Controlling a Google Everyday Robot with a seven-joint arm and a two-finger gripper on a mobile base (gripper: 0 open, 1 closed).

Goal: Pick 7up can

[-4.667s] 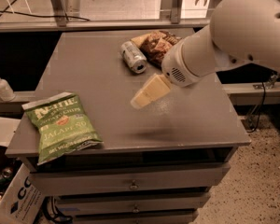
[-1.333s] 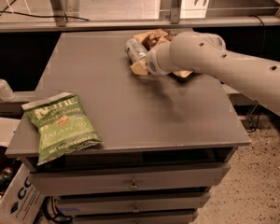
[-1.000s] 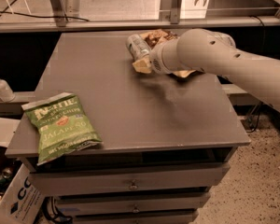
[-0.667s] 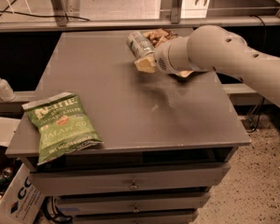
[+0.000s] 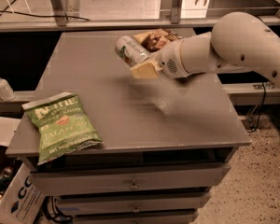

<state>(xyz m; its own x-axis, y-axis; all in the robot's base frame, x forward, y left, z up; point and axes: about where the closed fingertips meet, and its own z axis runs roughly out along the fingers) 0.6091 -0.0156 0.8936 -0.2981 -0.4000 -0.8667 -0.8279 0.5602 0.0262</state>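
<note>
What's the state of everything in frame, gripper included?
7up can: tilted, held by the gripper, seemingly off the table.
gripper: shut on the 7up can, over the table's back half.
green chip bag: lying flat, front left corner.
brown snack bag: lying at the back edge.
pump bottle: upright, left of the table.
drawers: closed.

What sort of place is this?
Probably a lab or office workroom: a grey metal drawer cabinet with a green jalapeño chip bag, a white pump bottle on a ledge. The claw holds the silvery-grey 7up can above the cabinet's far side.
</note>
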